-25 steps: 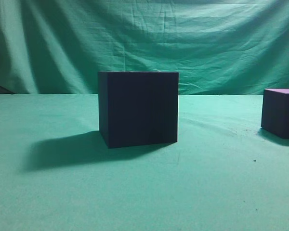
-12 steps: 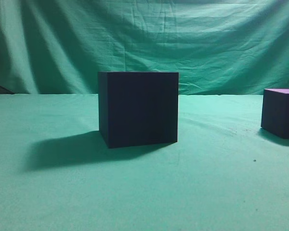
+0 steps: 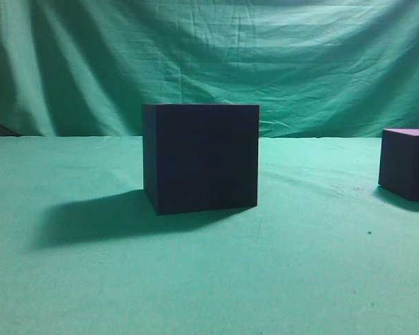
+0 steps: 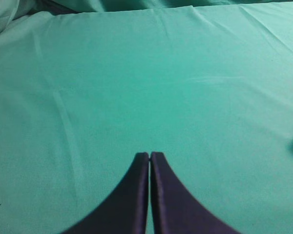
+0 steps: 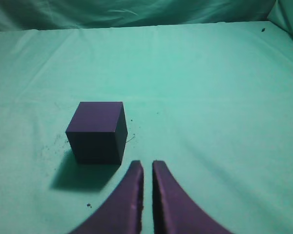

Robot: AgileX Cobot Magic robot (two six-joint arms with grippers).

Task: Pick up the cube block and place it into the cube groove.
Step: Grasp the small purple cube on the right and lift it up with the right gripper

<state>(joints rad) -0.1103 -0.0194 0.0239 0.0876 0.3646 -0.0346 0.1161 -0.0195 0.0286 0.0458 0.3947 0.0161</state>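
The large dark box (image 3: 200, 157) stands in the middle of the green cloth in the exterior view. Its top is at eye height, so the cube groove is hidden. The small purple cube block (image 3: 407, 164) sits at the far right, cut by the frame edge. In the right wrist view the cube block (image 5: 96, 131) lies just ahead and to the left of my right gripper (image 5: 147, 165), whose fingers are shut to a narrow slit and hold nothing. My left gripper (image 4: 150, 155) is shut and empty over bare cloth. Neither gripper shows in the exterior view.
A wrinkled green cloth (image 3: 300, 265) covers the table and hangs as a backdrop (image 3: 300, 63). Small dark specks lie on the cloth around the cube block in the right wrist view.
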